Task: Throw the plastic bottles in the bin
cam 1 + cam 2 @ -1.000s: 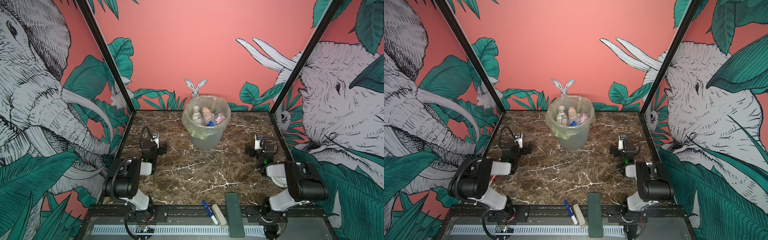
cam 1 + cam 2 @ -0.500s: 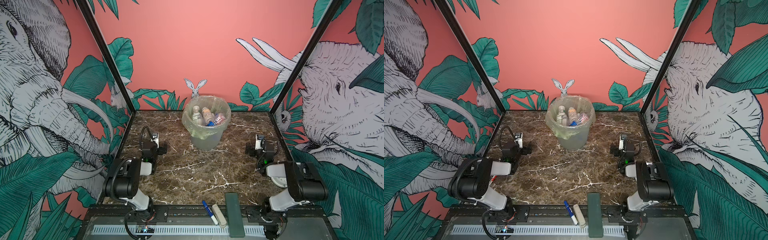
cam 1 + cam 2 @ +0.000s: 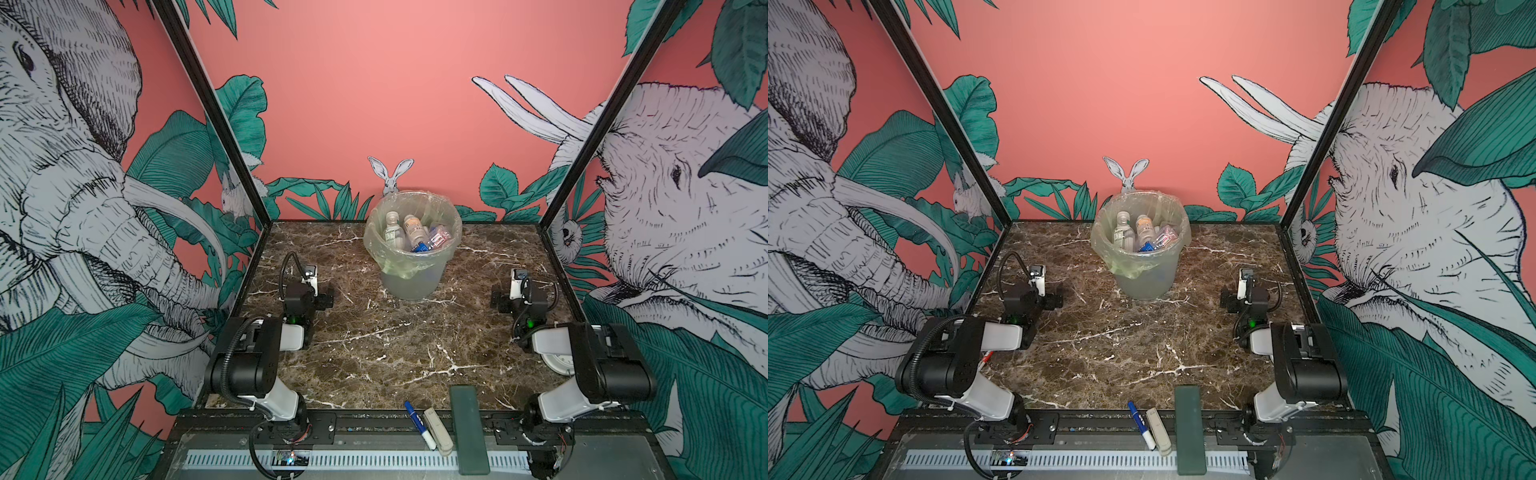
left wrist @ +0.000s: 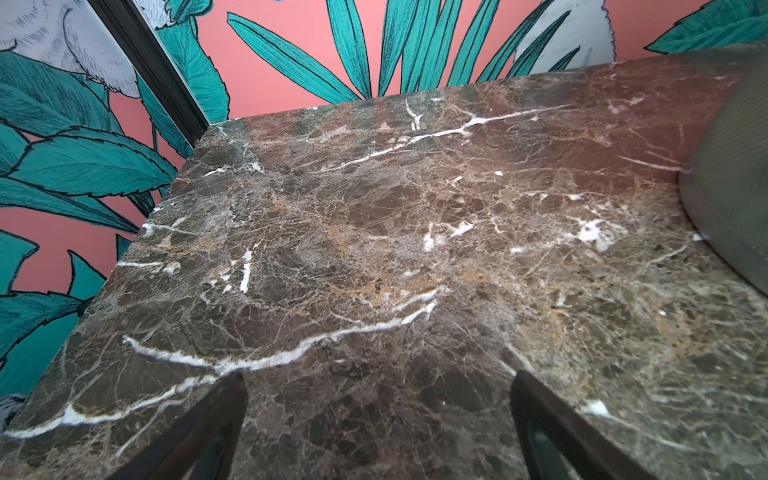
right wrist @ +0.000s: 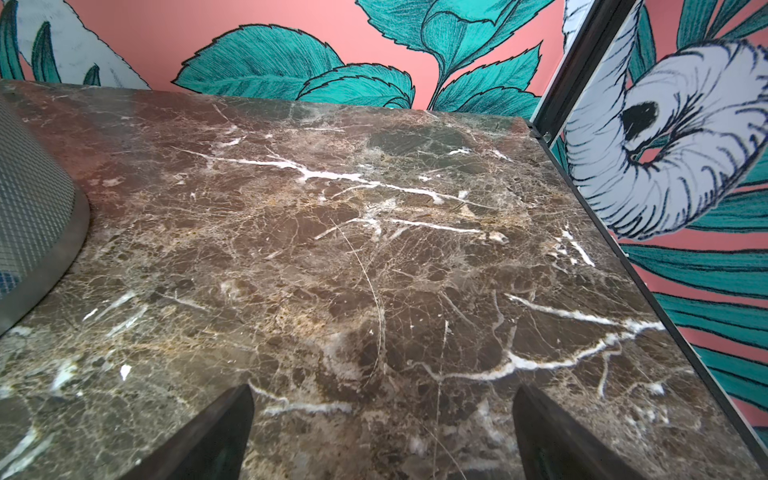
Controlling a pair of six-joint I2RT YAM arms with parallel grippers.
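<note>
The bin [image 3: 411,274] [image 3: 1144,282], a translucent grey pail lined with a pale green bag, stands at the back middle of the marble table. Several plastic bottles [image 3: 409,232] [image 3: 1142,232] lie inside it, with white caps and blue or red labels showing. My left gripper [image 3: 311,291] [image 3: 1038,297] rests low at the left, open and empty [image 4: 378,376]; the bin's wall [image 4: 731,187] sits off to its side. My right gripper [image 3: 515,297] [image 3: 1246,301] rests at the right, open with only bare marble between its fingers [image 5: 383,387], the bin's base [image 5: 33,199] beside it.
On the front rail lie a blue-and-white marker [image 3: 419,424], a pale stick [image 3: 438,430] and a flat dark green bar [image 3: 469,428]. Printed walls with black corner posts close the table on the left, right and back.
</note>
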